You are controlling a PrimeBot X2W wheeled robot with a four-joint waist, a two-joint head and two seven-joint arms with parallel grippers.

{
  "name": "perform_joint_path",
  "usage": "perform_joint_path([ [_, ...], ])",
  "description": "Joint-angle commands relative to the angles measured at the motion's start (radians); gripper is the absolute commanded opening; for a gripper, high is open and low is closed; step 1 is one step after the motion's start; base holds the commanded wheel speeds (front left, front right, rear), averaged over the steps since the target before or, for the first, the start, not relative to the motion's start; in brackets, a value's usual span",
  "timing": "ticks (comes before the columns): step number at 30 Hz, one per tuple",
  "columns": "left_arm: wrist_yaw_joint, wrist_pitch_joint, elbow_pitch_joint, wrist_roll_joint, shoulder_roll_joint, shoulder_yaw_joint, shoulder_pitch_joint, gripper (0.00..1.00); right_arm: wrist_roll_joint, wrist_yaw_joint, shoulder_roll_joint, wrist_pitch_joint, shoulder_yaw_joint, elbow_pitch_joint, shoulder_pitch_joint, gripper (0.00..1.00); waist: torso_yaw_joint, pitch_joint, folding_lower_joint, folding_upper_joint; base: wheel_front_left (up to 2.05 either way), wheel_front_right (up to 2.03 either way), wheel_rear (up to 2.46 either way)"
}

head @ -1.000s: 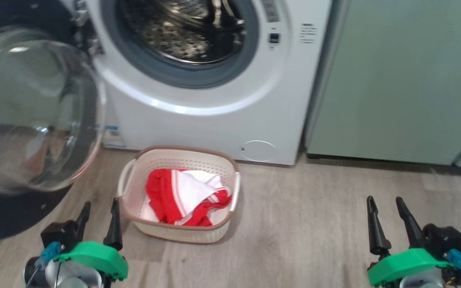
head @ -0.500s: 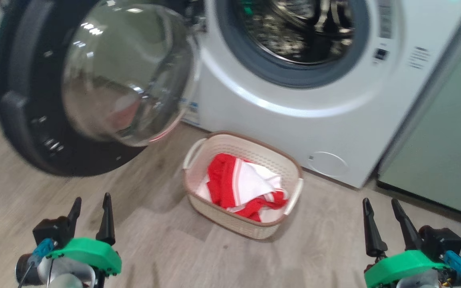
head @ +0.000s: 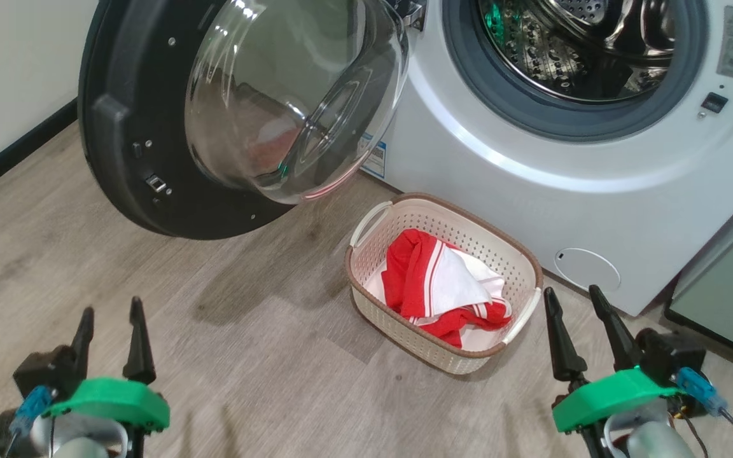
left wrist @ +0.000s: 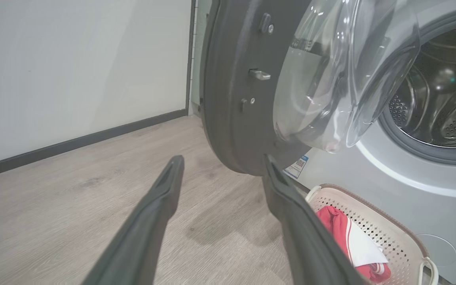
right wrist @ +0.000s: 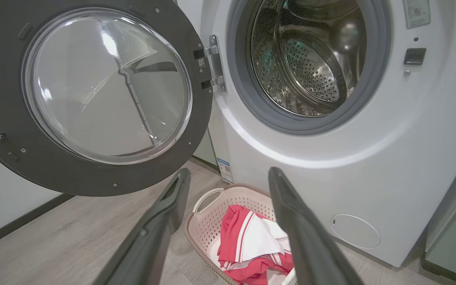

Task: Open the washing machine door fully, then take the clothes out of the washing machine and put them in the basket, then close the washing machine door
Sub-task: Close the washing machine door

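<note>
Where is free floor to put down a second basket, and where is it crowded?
Largest free patch: the wooden floor bordered by the basket, the left gripper and the open washing machine door. A smaller one lies between door and black skirting. Crowded: the strip between basket and washing machine, by the right gripper.

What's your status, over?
Grippers open, empty: left gripper, right gripper. Red clothes in basket. Next: washing machine door, wide open, not yet closed. Basket near its swing, clearance unclear.
</note>
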Motion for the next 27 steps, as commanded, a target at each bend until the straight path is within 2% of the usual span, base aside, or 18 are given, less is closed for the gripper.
perform_joint_path([
  [1, 0.008, -0.011, -0.035, -0.006, 0.01, 0.034, -0.022, 1.0, 0.005, -0.001, -0.004, -0.006, 0.024, -0.024, -0.033, 1.0, 0.001, 0.002, 0.0, 0.0, 0.0, 0.0, 0.0],
  [11, 0.001, -0.011, -0.049, -0.031, 0.0, 0.069, 0.0, 1.0, 0.014, -0.001, -0.004, -0.006, 0.039, -0.012, -0.041, 1.0, -0.005, -0.006, 0.0, 0.0, 0.0, 0.0, 0.0],
  [14, -0.006, -0.011, -0.038, -0.069, -0.001, 0.082, 0.001, 0.01, 0.019, -0.001, -0.004, -0.006, 0.033, -0.012, -0.032, 1.0, -0.01, -0.013, 0.0, 0.0, 0.0, 0.0, 0.0],
  [16, -0.01, -0.011, -0.026, -0.109, 0.001, 0.097, -0.004, 0.0, 0.024, -0.001, -0.004, -0.006, 0.029, -0.014, -0.024, 1.0, -0.013, -0.017, 0.0, 0.0, 0.0, 0.0, 0.0],
  [20, -0.016, 0.01, 0.025, -0.229, 0.044, 0.133, -0.06, 0.0, 0.032, -0.001, -0.004, -0.006, 0.023, -0.019, -0.01, 1.0, -0.018, -0.023, 0.0, 0.0, 0.0, 0.0, 0.0],
  [27, -0.018, 0.244, 0.161, -0.599, 0.18, 0.226, -0.277, 0.0, 0.042, -0.001, -0.004, -0.006, 0.013, -0.027, 0.01, 1.0, -0.026, -0.03, 0.0, 0.0, 0.0, 0.0, 0.0],
])
